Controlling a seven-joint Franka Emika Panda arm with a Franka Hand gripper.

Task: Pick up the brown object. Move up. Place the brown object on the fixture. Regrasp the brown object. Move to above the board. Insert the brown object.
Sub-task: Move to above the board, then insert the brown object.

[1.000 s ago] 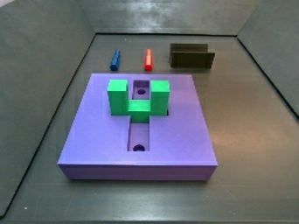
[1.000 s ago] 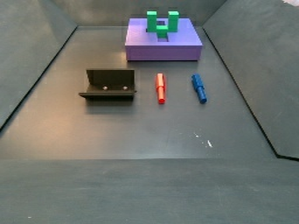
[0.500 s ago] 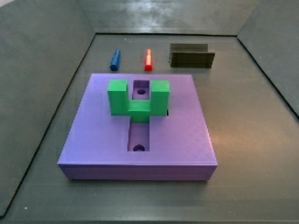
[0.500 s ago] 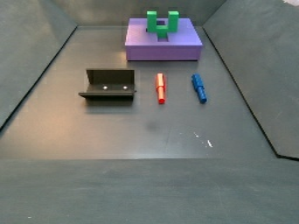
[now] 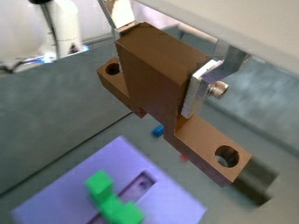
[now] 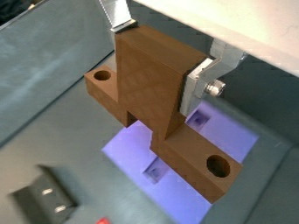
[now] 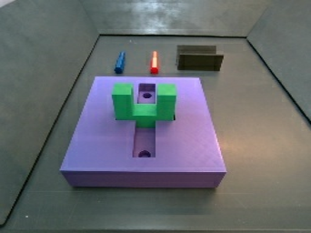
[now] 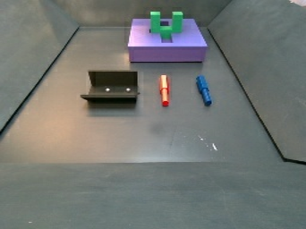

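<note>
Grey counter carries, left to right in a side view, the fixture and the board. High above, out of both side views, the gripper clamps the brown object at its raised block; it looks rigid, light, smooth.
</note>
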